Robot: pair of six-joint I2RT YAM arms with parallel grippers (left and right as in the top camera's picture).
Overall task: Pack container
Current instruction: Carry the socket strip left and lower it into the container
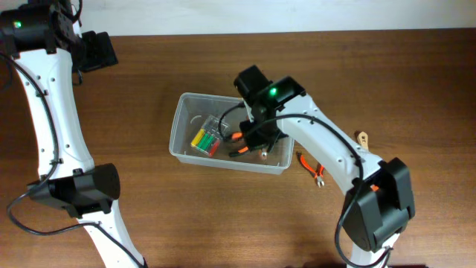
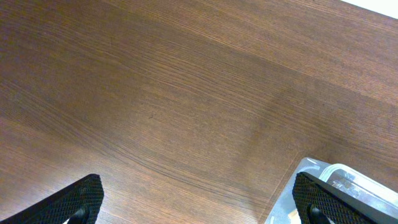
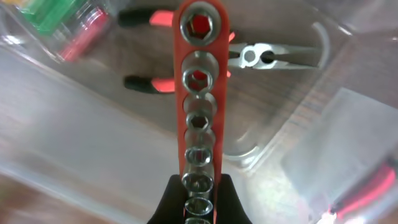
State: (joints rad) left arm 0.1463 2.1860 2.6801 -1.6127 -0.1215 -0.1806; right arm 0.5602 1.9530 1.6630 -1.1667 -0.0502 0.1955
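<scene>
Container directly beneath right gripper, socket rail between jaws.

Smooth brown wood, fine grain and low sheen, on the table. Clear glossy plastic, faintly cloudy, for the container. Red plastic on the socket rail, polished bright metal on its sockets. Shiny metal at the pliers nose, orange rubbery grips. Matt black dimpled pads on the left fingers. Glossy white shell on the arms
</scene>
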